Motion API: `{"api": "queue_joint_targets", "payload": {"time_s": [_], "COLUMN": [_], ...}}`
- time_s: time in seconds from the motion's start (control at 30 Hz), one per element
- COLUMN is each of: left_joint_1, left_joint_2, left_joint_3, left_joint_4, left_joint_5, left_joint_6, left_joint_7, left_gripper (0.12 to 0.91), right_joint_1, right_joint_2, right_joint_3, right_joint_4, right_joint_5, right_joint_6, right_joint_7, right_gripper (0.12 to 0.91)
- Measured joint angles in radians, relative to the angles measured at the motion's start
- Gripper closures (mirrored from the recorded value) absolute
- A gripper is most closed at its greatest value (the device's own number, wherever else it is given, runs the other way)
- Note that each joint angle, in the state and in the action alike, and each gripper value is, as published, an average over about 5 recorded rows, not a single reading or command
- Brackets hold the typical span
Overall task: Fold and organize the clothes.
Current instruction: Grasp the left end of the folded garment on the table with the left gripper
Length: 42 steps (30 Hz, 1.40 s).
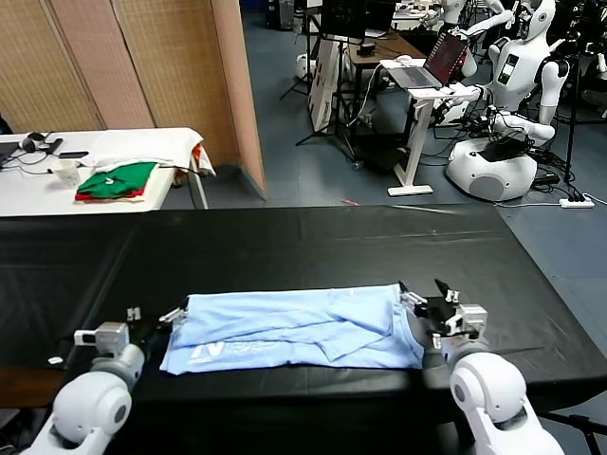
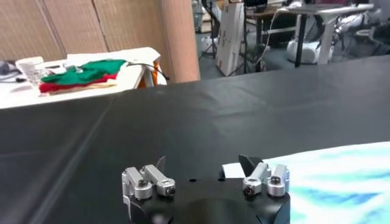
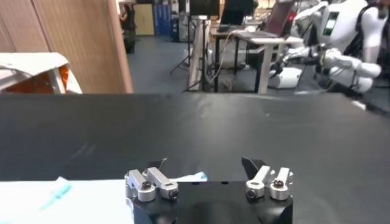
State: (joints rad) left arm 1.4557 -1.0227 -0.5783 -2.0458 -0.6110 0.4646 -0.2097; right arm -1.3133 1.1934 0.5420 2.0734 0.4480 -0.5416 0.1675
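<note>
While T-shirt (image 1: 294,328) lies folded on table (image 1: 285,242), both end effectors spread (nothing held).

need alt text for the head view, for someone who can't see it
A pale blue T-shirt, folded into a long band, lies on a black table, with the robot's open left gripper at one end and its open right gripper at the other, neither holding it. Behind, a white table bears green-and-red folded garments.
</note>
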Motion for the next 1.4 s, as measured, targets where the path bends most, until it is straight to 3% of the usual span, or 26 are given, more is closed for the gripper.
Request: {"api": "queue_joint_targets", "payload": {"time_s": [0.27, 0.77, 0.87, 1.0, 1.27, 1.33, 1.4], "left_joint_1": [0.065, 0.094, 0.096, 0.096, 0.099, 0.098, 0.095], "left_joint_2": [-0.085, -0.12, -0.126, -0.13, -0.131, -0.128, -0.123], "left_joint_3": [-0.006, -0.013, -0.012, -0.012, -0.007, -0.002, 0.004], "left_joint_4": [-0.017, 0.029, 0.036, 0.041, 0.033, 0.031, 0.031], "left_joint_5": [0.025, 0.053, 0.056, 0.024, -0.017, -0.006, 0.009], "left_joint_6": [-0.021, -0.06, -0.065, -0.064, -0.051, -0.048, -0.045], "left_joint_7": [0.018, 0.039, 0.042, 0.039, 0.036, 0.037, 0.038], "left_gripper": [0.123, 0.124, 0.162, 0.295, 0.753, 0.822, 0.841], "right_joint_1": [-0.042, -0.058, -0.059, -0.061, -0.05, -0.047, -0.045], "right_joint_2": [0.002, 0.011, 0.011, 0.011, 0.013, 0.015, 0.018], "right_joint_3": [0.025, 0.024, 0.025, 0.026, 0.022, 0.021, 0.019], "right_joint_4": [0.035, 0.057, 0.057, 0.058, 0.052, 0.049, 0.047], "right_joint_5": [-0.001, -0.008, -0.008, -0.009, -0.012, -0.013, -0.014], "right_joint_6": [0.003, 0.0, 0.0, 0.0, 0.0, 0.0, 0.001], "right_joint_7": [-0.002, -0.001, -0.001, -0.001, -0.003, -0.004, -0.005], "right_gripper": [0.118, 0.118, 0.118, 0.118, 0.118, 0.118, 0.118]}}
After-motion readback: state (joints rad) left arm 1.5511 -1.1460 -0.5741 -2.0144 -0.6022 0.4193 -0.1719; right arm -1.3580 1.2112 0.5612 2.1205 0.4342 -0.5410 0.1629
